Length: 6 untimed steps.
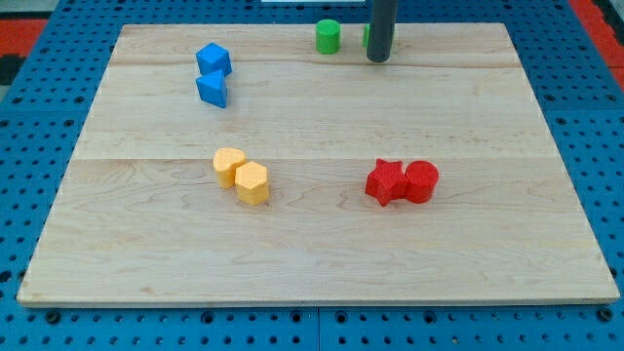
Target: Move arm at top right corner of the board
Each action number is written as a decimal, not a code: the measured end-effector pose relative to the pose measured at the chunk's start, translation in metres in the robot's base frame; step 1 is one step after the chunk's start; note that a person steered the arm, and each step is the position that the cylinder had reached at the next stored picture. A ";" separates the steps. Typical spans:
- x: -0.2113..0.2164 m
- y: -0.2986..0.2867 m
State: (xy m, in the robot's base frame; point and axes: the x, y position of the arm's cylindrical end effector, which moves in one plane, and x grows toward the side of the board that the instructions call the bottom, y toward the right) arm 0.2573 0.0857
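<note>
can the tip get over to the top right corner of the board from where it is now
Probably yes. My tip sits near the view's top edge, beside the green cylinder and a second green block half hidden behind the rod. No block lies between it and the top right corner.

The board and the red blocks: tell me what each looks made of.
Board: light wood, matte, judging by grain lines and plank seams. Red star block and red round block: probably plastic, matte, uniform colour; fine ribbing hints at 3D printing, not certain.
</note>
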 end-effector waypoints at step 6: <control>-0.065 0.137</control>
